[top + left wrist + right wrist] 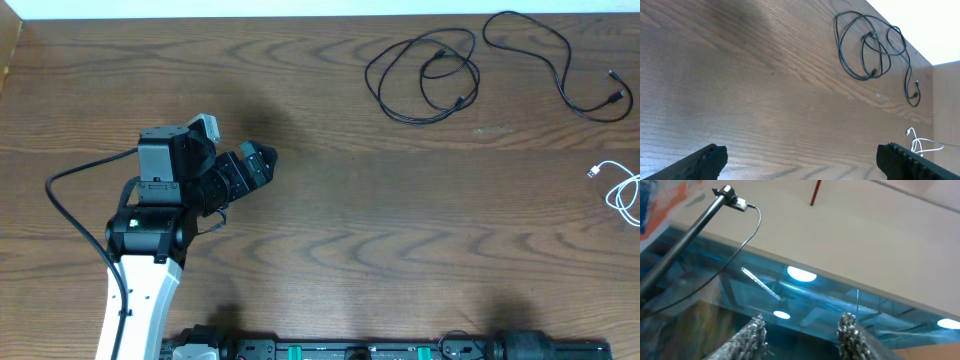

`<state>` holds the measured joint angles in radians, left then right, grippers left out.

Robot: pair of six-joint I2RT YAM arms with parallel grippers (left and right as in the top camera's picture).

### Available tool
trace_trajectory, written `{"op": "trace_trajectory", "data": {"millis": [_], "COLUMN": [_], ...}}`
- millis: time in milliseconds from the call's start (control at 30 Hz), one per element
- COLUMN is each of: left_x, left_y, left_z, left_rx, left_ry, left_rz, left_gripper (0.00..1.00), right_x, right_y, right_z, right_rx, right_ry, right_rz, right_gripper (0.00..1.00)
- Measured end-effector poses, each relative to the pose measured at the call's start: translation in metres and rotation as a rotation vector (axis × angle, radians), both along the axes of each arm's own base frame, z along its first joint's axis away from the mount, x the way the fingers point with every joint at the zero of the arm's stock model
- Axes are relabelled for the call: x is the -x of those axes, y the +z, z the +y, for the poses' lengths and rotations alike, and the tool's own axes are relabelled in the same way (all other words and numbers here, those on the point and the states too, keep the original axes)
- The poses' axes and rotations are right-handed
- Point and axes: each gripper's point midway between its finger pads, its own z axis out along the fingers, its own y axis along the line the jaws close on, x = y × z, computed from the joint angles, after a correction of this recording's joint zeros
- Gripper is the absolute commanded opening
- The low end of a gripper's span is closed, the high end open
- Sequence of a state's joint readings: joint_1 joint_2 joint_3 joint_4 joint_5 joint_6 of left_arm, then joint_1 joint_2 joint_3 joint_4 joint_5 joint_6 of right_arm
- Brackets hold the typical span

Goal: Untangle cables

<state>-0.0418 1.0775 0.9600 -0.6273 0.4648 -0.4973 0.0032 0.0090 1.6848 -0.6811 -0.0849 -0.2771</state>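
Three cables lie apart at the table's far right. One black cable (425,75) (870,47) is coiled in loose loops. A second black cable (555,65) (912,85) snakes to its right. A white cable (625,190) (922,146) sits at the right edge. My left gripper (258,160) (802,152) hangs over bare wood at centre-left, open wide and empty, far from every cable. My right gripper (802,321) is outside the overhead view. Its wrist camera points up at the ceiling, and its fingers stand apart with nothing between them.
The left arm's thick black cord (70,190) loops over the table at the left. Arm bases and hardware (400,350) line the near edge. A pale wall borders the table's far edge (300,18). A pole with a wire (715,202) shows overhead in the right wrist view.
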Motion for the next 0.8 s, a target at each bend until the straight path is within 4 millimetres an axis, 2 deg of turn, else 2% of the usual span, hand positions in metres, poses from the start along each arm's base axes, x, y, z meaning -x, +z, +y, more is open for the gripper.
{"op": "trace_trajectory", "data": {"millis": [33,100,267,467,500,567,667,800], "left_x": [0.000,0.000,0.000,0.000,0.000,0.000,0.000,0.000], "left_y": [0.000,0.000,0.000,0.000,0.000,0.000,0.000,0.000], "left_z": [0.000,0.000,0.000,0.000,0.000,0.000,0.000,0.000], "left_rx": [0.000,0.000,0.000,0.000,0.000,0.000,0.000,0.000], "left_ry": [0.000,0.000,0.000,0.000,0.000,0.000,0.000,0.000], "left_rz": [0.000,0.000,0.000,0.000,0.000,0.000,0.000,0.000], "left_gripper": [1.00,1.00,1.00,1.00,1.00,1.00,1.00,1.00], "right_x": [0.000,0.000,0.003,0.011,0.005,-0.023,-0.075,-0.152], "right_y": [0.000,0.000,0.005,0.031,0.032,0.031,0.020,-0.005], "right_z": [0.000,0.000,0.000,0.005,0.006,0.007,0.007,0.008], "right_rx": [0.000,-0.001,0.005,0.030,0.033,0.036,0.039,0.030], "right_ry": [0.001,0.001,-0.004,0.011,0.012,0.015,0.019,0.038], "right_rz": [0.001,0.000,-0.031,-0.199,-0.202,-0.157,-0.048,0.105], "right_gripper": [0.61,0.99,0.99,0.99,0.99,0.99,0.99,0.99]}}
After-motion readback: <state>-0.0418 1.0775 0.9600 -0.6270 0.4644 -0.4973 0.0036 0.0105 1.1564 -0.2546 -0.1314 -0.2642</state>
